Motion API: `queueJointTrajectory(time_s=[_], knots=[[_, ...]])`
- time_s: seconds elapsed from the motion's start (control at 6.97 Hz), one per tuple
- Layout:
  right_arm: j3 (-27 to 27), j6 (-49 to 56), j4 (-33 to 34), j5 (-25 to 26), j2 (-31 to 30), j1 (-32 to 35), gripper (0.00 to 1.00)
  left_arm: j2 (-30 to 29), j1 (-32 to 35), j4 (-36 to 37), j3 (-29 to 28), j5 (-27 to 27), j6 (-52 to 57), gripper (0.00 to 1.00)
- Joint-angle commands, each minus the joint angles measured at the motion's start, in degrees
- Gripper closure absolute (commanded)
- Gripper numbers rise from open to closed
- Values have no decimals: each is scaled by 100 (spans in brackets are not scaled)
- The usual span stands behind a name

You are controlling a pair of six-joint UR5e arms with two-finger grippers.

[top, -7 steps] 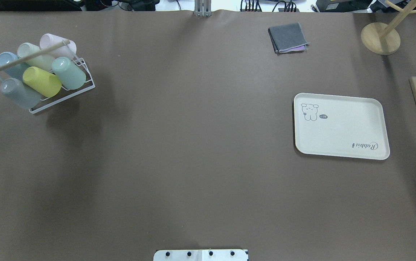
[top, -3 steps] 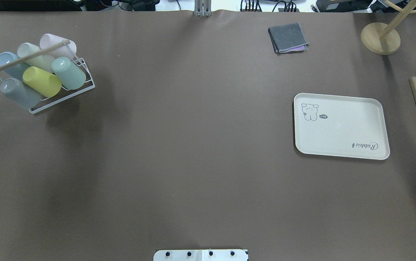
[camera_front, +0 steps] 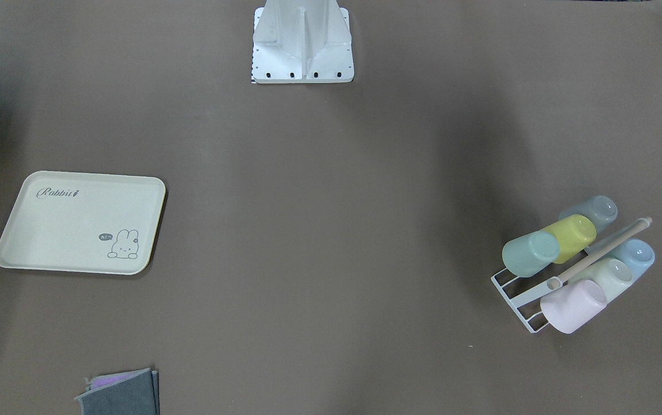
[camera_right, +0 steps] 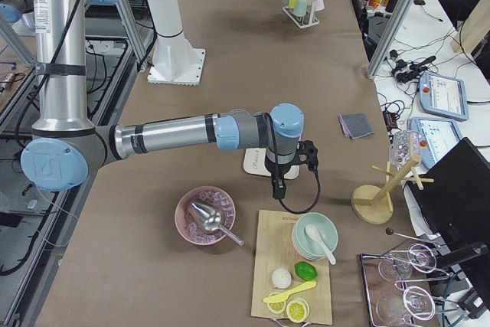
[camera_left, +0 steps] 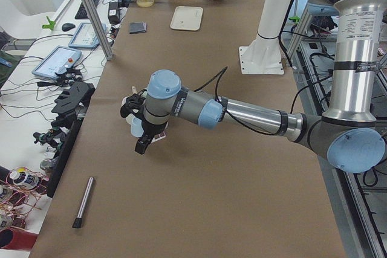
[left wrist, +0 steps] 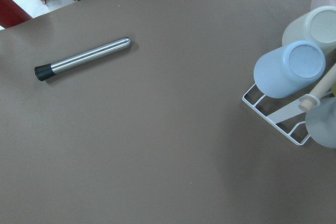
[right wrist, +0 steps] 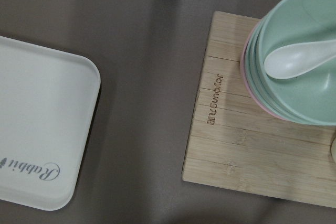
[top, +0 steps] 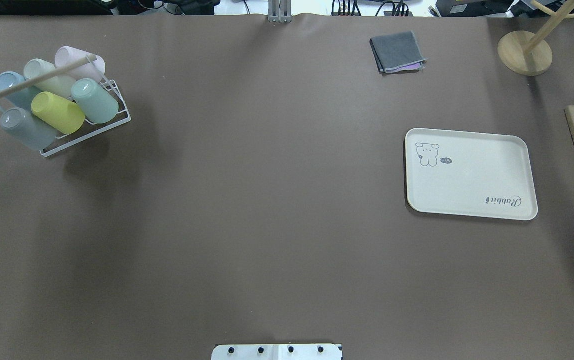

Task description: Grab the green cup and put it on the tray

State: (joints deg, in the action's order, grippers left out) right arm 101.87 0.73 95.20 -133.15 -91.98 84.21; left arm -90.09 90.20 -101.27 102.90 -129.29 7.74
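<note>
On wire rack, desk's far-left: green cup tilted against yellow cup | tray well apart | left hand, right hand: spread or pressed together, cannot tell | risk: lift drags yellow cup, rack.

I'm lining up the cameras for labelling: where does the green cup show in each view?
Front-facing: green cup at right, leftmost in the wire rack.
Overhead: the cup upper left, right of the yellow cup.
Exterior left: cannot tell it apart.
Exterior right: the cup top centre, far off.
Left wrist: not in it.
Right wrist: not in it.
Landmark: the wire rack with wooden handle.
</note>
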Motion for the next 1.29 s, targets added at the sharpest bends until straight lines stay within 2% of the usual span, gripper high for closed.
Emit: queueJointTrajectory(time_s=[0.0, 0.29, 0.43, 0.72, 0.86, 1.15], knots=[[-53, -3, 34, 17, -48, -1, 0, -35, -876, -121, 395, 1188, 0, 2], [-220, -3, 16, 0, -101, -1, 0, -96, -1153, -112, 992, 2131, 243, 2], [-220, -20, 25, -17, -92, 8, 0, -175, -1171, -129, 1056, 2962, 1003, 2], [-177, -11, 16, 0, -171, 113, 0, -490, -1354, -69, 1196, 3119, 1256, 2], [-159, -3, 8, 26, -232, 105, 0, -510, -1747, 315, 1554, 3799, 1265, 2], [-133, -20, -19, -26, -224, 114, 0, -780, -2355, 791, 1743, 4646, 1876, 2]])
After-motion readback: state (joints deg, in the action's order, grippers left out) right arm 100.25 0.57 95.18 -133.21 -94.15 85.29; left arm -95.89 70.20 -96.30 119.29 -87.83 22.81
